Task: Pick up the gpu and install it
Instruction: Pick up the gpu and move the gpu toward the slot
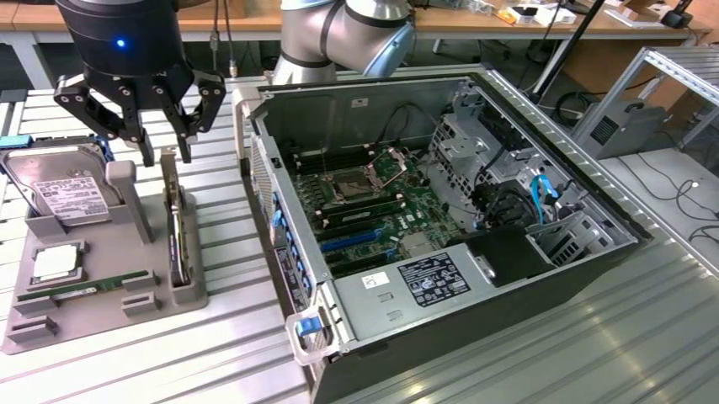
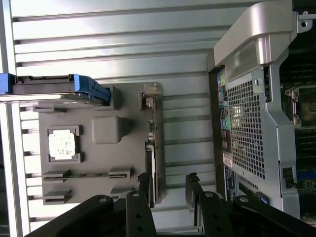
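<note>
So the gray tray (image 1: 79, 330) is sitting on the slatted table (image 1: 225, 345), with a hard drive (image 1: 67, 192) at its far corner on the exterior view's left. The gpu (image 1: 174, 225) is standing on edge in a slot along the tray's edge facing the open pc case (image 1: 388, 316). The gripper (image 1: 165, 150) is hovering right over it, jaws spread apart, nothing in them. I'm guessing the card is light and stiff but fragile, so pinching its flat faces near the top edge, mid-length, seems safest. It's looking like a thin black slab with a silvery bracket end.
</note>
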Available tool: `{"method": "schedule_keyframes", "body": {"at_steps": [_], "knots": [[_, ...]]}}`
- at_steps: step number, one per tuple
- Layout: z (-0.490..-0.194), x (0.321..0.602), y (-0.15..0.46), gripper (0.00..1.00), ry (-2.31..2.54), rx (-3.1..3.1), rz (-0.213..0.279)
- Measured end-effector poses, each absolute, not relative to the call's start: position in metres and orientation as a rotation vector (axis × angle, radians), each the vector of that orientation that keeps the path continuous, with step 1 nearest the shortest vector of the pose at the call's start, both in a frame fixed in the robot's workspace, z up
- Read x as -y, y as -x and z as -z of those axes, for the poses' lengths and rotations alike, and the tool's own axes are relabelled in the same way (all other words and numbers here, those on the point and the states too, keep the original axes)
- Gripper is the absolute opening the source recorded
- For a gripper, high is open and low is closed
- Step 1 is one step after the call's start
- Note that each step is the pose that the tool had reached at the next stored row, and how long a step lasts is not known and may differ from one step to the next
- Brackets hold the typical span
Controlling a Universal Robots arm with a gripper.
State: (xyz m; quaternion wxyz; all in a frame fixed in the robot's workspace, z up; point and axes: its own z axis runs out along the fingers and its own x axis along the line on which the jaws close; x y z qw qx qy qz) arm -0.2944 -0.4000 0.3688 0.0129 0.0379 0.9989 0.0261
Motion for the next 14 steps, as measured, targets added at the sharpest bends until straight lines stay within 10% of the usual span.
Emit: {"method": "schedule_keyframes", "body": {"at_steps": [14], "knots": [[-0.3655, 0.4001, 0.2944, 0.42, -0.118, -3.112, -0.082]]}}
